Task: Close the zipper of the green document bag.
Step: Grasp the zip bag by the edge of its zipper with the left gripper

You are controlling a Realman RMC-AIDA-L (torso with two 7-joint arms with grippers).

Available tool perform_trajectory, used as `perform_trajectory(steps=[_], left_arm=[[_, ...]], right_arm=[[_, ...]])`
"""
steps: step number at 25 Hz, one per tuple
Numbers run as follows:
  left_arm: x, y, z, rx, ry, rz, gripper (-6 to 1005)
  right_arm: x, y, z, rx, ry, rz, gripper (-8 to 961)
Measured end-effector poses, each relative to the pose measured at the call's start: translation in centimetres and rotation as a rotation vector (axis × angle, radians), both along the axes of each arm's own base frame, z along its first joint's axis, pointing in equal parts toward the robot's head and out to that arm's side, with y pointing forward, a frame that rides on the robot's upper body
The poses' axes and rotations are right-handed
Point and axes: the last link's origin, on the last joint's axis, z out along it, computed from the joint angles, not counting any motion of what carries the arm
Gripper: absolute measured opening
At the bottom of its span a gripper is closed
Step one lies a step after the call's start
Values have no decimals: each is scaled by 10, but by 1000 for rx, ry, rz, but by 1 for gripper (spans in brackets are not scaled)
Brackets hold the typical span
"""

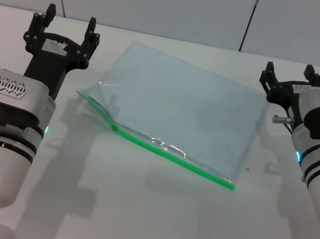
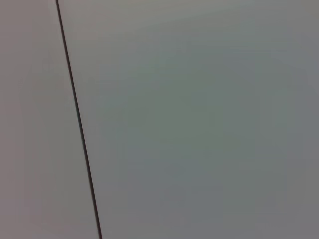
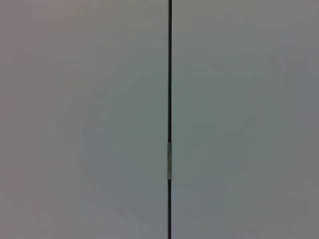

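A: Where is the bag [image 1: 182, 108]?
B: It lies flat on the white table [image 1: 136, 210], between the two arms, turned at a slant.

A: And the zipper [image 1: 173, 154]?
B: It is the bright green strip along the bag's near edge. At its left end the mouth gapes a little, and the two sides are apart there.

A: What are the hands doing?
B: The left gripper [image 1: 66, 27] is up by the bag's left side, its fingers spread apart, holding nothing. The right gripper [image 1: 291, 76] is by the bag's far right corner, fingers apart too, with nothing in them. Neither touches the bag.

A: Any words to read?
B: None that I can see.

A: What do the wrist views show?
B: Only a grey wall [image 2: 199, 124] with a thin dark seam [image 3: 169, 74]. The bag shows in the head view alone.
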Motion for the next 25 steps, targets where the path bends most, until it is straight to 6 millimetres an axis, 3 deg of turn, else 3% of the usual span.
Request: perform_trajectory(steps=[25], left_arm=[[-7,1,3,2,-12,6,765]], right_arm=[[1,0,0,1,3,-5,821]])
